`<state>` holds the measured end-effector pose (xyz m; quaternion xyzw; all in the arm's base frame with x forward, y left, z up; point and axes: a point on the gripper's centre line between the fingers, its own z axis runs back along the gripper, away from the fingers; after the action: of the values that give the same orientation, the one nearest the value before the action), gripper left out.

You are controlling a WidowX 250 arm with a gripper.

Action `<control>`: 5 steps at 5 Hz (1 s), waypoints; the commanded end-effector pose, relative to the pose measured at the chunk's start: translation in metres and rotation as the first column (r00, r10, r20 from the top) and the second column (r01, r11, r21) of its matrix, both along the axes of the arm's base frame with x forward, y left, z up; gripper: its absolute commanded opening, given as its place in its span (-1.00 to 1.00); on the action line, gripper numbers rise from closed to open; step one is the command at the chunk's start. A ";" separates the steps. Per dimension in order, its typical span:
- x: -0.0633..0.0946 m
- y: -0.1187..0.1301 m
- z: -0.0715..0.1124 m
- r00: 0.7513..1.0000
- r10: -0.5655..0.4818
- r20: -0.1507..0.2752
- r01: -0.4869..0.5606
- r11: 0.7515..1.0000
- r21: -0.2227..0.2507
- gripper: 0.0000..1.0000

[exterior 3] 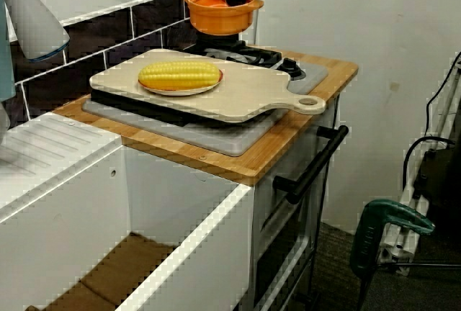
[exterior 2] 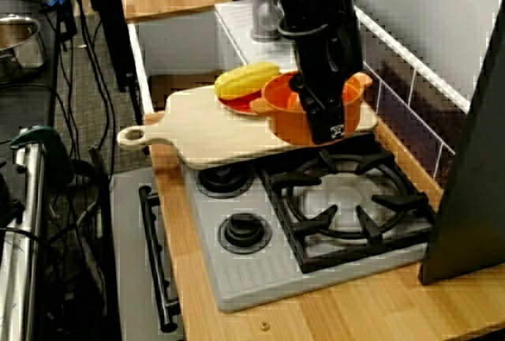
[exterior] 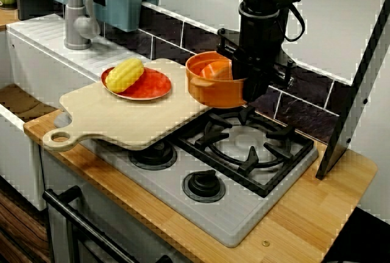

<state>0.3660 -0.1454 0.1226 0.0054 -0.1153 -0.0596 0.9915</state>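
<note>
My black gripper (exterior: 248, 81) reaches down from above and is shut on the right rim of an orange pot (exterior: 210, 86). The pot hangs at the right end of a wooden cutting board (exterior: 122, 120), partly over the black burner grate (exterior: 256, 141). In the view from the stove's end, the gripper (exterior 2: 323, 116) covers the near side of the pot (exterior 2: 284, 124). From the sink side, the pot (exterior 3: 216, 12) is lifted above the back of the stove. On the board, a yellow corn cob (exterior: 125, 74) lies on a red plate (exterior: 155, 85).
The board lies across the stove's left burners, its handle pointing at the counter's front. A grey faucet (exterior: 76, 22) and a white sink (exterior: 36, 50) are at the left. A dark slanted panel (exterior: 353, 92) leans at the right. A tiled wall runs close behind the gripper.
</note>
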 end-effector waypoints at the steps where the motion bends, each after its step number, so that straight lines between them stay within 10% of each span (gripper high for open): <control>1: -0.001 0.005 0.046 0.994 0.007 0.110 -0.002 0.999 -0.047 -1.00; 5: -0.004 0.010 0.062 0.992 0.003 0.126 0.003 0.999 -0.053 -1.00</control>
<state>0.3664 -0.1389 0.1523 -0.0037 -0.1369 -0.0583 0.9889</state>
